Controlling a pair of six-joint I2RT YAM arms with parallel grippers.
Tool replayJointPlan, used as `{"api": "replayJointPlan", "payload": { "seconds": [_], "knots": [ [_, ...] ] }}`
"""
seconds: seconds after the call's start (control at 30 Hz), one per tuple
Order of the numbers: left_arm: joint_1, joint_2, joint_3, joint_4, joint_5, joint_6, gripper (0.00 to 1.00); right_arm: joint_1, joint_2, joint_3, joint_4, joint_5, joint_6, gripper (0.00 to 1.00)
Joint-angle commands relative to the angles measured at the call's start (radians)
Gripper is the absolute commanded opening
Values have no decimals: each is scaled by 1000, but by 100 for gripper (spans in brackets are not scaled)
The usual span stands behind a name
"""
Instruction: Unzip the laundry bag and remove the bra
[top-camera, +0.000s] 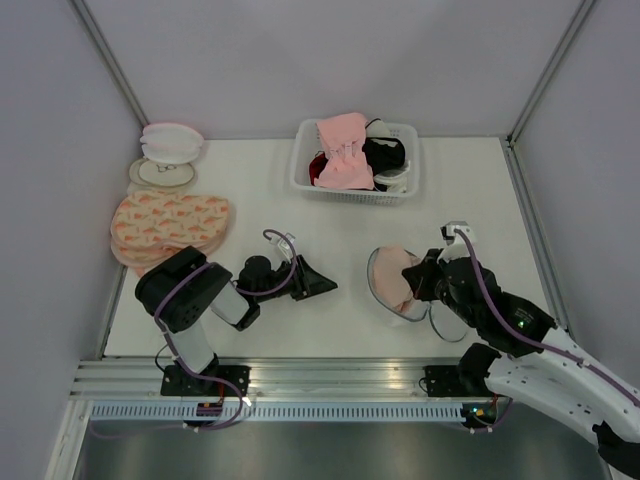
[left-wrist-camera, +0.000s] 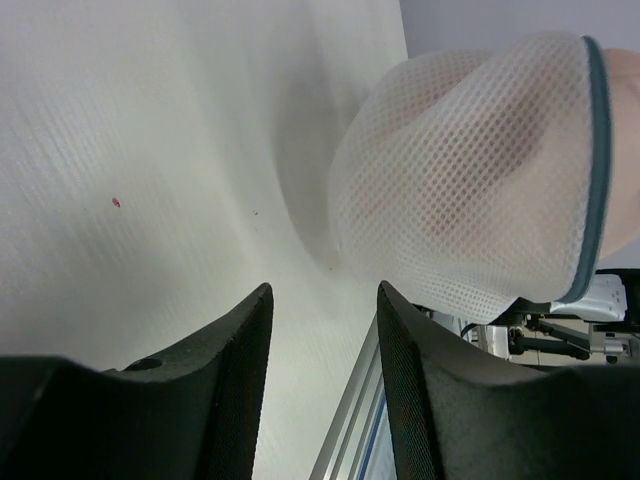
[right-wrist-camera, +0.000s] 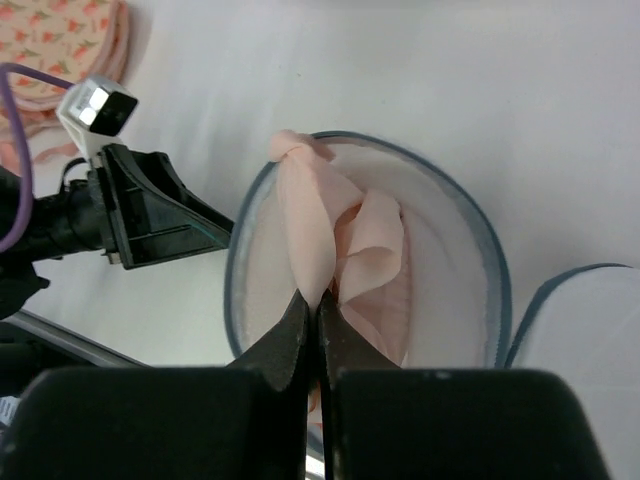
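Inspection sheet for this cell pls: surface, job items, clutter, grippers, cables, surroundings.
Surface: white table, tiny red speck in the left wrist view.
Job's things: laundry bag unzipped, halves apart; bra bunched inside one half.
Clutter: basket with pink garment and black garment; patterned bags; stacked discs.
Grippers: right gripper shut on the bra fabric; left gripper open, empty, beside the bag.
Cables: purple cable on each arm, apart from the bag.
Surroundings: white walls; metal rail at the near edge.

The bra (right-wrist-camera: 340, 250) lies in the laundry bag (right-wrist-camera: 455, 270), before the basket (top-camera: 303, 168).
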Motion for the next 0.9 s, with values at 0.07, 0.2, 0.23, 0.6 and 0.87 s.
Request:
{"api": "replayJointPlan", "payload": {
  "seconds": [0.07,0.2,0.23,0.6,0.87],
  "knots": [
    [5,8,-10,13,-11,4,51,-3,-85,15,91,-54,-27,1],
    [4,20,-4,56,3,-14,57,-2,-67,6,125,-129,-4,0],
    [4,24,0,68,8,-19,59,-2,-70,0,159,-149,1,0],
    [-24,152,13,417,25,-181,65,0,15,52,249,-228,1,0],
    [-42,-17,-53,417,-51,-149,76,-2,15,26,243,-196,1,0]
  ]
}}
